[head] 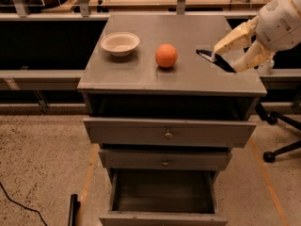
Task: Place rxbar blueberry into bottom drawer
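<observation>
The arm (280,25) reaches in from the right, its white wrist cut off by the frame edge. The gripper (226,60) slants down and left over the right side of the cabinet top (188,81). Its 2 fingers are clamped on the bar (206,55), whose dark end pokes out to the left, well right of the ball (166,55). Whether the bar touches the top cannot be told. The bottom drawer (162,192) stands open, its front cut off below.
</observation>
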Available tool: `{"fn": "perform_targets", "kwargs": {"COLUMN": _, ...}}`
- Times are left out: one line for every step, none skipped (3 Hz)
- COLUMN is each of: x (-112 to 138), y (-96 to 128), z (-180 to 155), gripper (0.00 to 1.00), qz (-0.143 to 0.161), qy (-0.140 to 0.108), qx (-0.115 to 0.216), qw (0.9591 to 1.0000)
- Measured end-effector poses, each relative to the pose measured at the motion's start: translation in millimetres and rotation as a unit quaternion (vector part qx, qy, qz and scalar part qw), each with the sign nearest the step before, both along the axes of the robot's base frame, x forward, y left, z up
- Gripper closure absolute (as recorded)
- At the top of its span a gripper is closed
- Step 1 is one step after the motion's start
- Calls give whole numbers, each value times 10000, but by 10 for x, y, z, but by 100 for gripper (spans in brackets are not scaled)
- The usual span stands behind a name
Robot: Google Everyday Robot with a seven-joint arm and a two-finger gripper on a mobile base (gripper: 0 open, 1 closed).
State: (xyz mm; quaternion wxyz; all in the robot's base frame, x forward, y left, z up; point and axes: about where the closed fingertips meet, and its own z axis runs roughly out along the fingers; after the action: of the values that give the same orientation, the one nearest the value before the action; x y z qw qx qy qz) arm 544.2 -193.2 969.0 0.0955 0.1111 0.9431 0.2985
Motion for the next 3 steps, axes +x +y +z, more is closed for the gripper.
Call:
{"fn": "perform_targets", "kwargs": {"x": -84, "y": 43, "z": -191, "gripper": 100, "qz": -163, "qy": 263, "qx": 245, "qw": 9992}}
{"fn": "perform_targets", "kwargs": {"x": -317, "y": 125, "z": -409, "gripper": 100, "qz": -691, "qy": 610, "qx": 815, "qw": 9924}}
{"fn": "perform_targets", "kwargs": {"x": -509, "y": 99, "z": -919, "gripper": 100, "qz": -1360, "qy": 1107, "qx": 1242, "qw": 9766}}
